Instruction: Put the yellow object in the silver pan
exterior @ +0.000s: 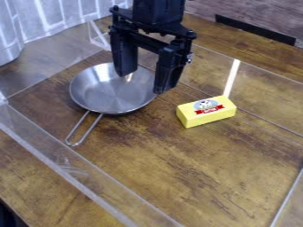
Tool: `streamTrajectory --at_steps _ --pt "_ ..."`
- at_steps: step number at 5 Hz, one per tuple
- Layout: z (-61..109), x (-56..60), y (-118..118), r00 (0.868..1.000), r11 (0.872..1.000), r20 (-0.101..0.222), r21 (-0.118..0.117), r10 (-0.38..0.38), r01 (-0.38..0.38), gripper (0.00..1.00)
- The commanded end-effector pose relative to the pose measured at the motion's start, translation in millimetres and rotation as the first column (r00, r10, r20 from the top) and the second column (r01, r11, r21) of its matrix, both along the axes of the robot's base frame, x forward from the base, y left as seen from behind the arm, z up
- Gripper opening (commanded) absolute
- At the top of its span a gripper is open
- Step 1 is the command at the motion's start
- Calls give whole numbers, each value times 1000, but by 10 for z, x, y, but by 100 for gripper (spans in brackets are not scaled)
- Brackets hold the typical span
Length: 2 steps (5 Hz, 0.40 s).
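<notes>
The yellow object (206, 111) is a small bright block with a white-and-red label, lying on the wooden table to the right of the silver pan (109, 92). That pan is round and shiny, with a thin wire-loop handle (81, 129) pointing toward the front left. My black gripper (148, 78) hangs pointing down over the pan's right half, jaws open, nothing between its fingers. It stands left of the yellow block and apart from it.
Clear plastic walls (71, 173) fence the wooden table (190, 168) at the front left, back and right. A pale upright strip (231, 78) stands just behind the yellow block. A curtain hangs at the back left.
</notes>
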<state>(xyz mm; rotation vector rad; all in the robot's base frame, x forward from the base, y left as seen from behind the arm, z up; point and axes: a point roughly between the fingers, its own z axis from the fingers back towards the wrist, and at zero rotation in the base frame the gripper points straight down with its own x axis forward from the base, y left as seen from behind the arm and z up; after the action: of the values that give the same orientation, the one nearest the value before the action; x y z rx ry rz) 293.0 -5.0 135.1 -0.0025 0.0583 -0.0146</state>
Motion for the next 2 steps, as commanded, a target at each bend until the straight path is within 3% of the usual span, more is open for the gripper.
streamTrajectory --at_steps 1,2 --pt "-56 42 -26 998 998 -5 0 -56 56 100" --pt "-141 169 -66 978 978 2 2 -208 208 100"
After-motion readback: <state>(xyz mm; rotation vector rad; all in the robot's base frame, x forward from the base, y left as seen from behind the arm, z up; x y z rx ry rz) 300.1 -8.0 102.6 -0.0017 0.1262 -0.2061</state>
